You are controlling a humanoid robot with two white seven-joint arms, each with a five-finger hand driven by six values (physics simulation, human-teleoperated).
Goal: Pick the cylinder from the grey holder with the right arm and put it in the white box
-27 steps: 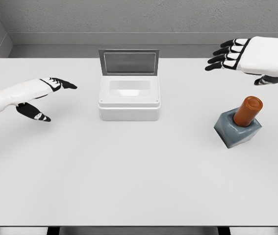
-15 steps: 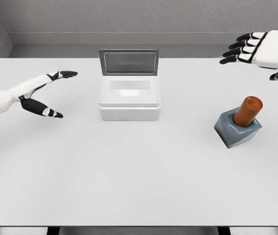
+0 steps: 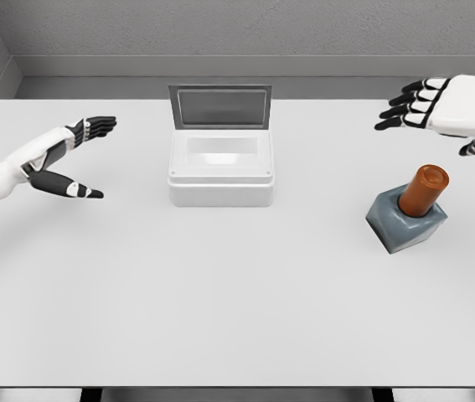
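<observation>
**Cylinder seated in holder, both hands empty**

The orange cylinder (image 3: 424, 189) stands tilted in the grey holder (image 3: 405, 220) on the right of the table (image 3: 220, 293). The right hand (image 3: 446, 109) hovers beyond it, fingers spread, gripping nothing. The white box (image 3: 220, 167) sits mid-table, lid up. The left hand (image 3: 65, 155) hangs far left, fingers extended.

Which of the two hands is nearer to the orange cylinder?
The right hand, hovering just behind the cylinder; the left hand is far across the table.
</observation>
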